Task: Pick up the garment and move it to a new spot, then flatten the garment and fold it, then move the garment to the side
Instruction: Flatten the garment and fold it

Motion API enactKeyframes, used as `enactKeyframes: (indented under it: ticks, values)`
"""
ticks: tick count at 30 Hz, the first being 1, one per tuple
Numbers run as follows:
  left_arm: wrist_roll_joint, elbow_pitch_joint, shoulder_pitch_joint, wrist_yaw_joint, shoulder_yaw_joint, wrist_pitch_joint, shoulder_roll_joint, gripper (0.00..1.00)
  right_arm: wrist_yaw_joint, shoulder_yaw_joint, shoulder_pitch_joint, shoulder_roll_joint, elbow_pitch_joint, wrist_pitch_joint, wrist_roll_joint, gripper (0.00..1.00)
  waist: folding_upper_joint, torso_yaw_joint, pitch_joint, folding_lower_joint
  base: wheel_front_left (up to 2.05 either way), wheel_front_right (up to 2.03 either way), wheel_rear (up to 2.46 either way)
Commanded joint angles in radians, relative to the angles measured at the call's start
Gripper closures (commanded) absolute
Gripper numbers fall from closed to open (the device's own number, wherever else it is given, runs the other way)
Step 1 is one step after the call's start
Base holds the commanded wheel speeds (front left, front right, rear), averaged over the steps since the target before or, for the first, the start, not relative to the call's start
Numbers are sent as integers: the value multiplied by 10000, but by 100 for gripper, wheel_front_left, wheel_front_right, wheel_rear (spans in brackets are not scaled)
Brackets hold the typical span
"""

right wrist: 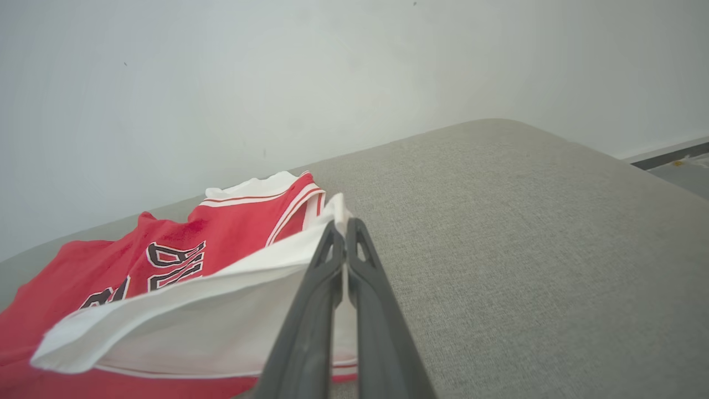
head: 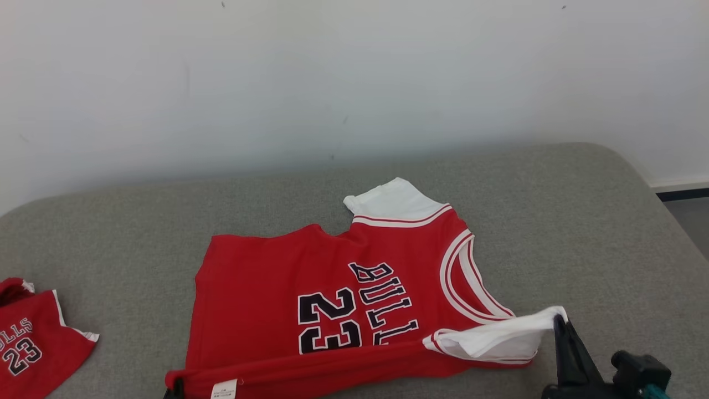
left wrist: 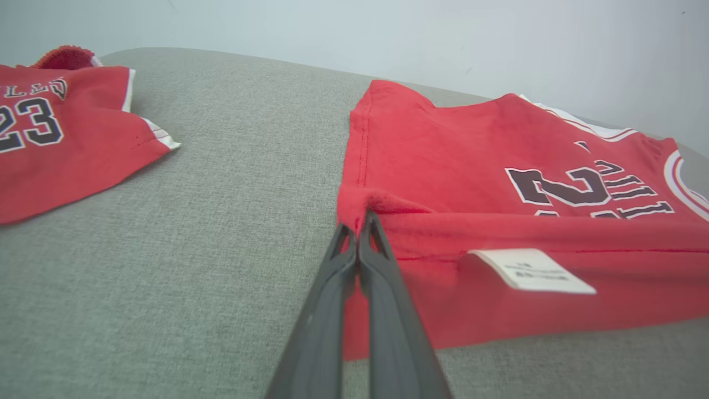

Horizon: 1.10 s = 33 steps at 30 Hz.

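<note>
The garment (head: 310,288) is a red jersey with white sleeves and black "BULLS 23" lettering, lying sideways on the grey padded table (head: 554,221). Its near edge is lifted and folded over toward the far side. My left gripper (left wrist: 356,221) is shut on the red hem corner (left wrist: 354,202), near a white care label (left wrist: 532,270). At the lower right, my right gripper (head: 558,321) is shut on the white sleeve (head: 498,338). In the right wrist view the gripper (right wrist: 342,226) pinches the tip of that sleeve (right wrist: 221,310), which is raised off the table.
A second red garment (head: 33,343) with "23" on it lies at the table's left edge, also seen as the red garment (left wrist: 61,133) in the left wrist view. A pale wall (head: 354,83) stands behind the table. The table's right edge drops to the floor (head: 692,216).
</note>
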Motion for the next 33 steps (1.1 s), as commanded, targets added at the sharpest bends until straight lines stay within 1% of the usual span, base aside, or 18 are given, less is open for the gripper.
enactKeyframes:
  ticks: [1,8,9,11,19,24,27,28,29,30,33]
  values:
    - [146,119,-197,2,-63,-28,85,100,-31,2,-326,-12,221,-41,-155,100,0,103,187,-1,0,0,0]
    - [234,820,-1344,2,-444,-28,201,100,-30,66,-2128,-187,1687,-30,-762,100,0,324,816,-1,0,0,0]
    - [193,968,-1688,2,-552,-30,224,100,-30,40,-2557,-187,1993,-32,-857,100,0,370,1112,-1,0,0,0]
    - [164,1116,-2027,1,-645,-30,242,100,-30,-50,-2908,-195,2287,-31,-1010,100,0,419,1429,-1,0,0,0]
    - [240,1499,-3051,1,-574,-30,258,100,-30,-529,-3863,-131,2773,-31,-1345,100,0,545,2312,-1,0,0,0]
    - [414,1525,-3413,0,-703,-30,233,100,-30,-655,-4140,-94,2917,-31,-1493,100,0,584,2520,-1,0,0,0]
    - [342,1676,-3558,0,-715,-30,199,100,-30,-657,-4239,-48,3086,-29,-1556,100,0,577,2580,-1,0,0,0]
    - [359,1655,-3612,0,-660,-30,192,100,-30,-698,-4266,-30,3162,-29,-1539,62,0,572,2590,-1,0,0,0]
    - [396,1549,-3641,0,-592,-30,179,62,-30,-736,-4308,-24,3154,-31,-1532,17,0,568,2598,-1,0,0,0]
    - [469,1447,-3611,20,-526,-30,163,0,-30,-746,-4324,-18,3155,-31,-1577,0,0,566,2594,-1,0,0,0]
    - [698,998,-3324,170,-274,-30,68,0,-30,-883,-4114,11,2899,-29,-1626,0,0,580,2549,-1,0,0,0]
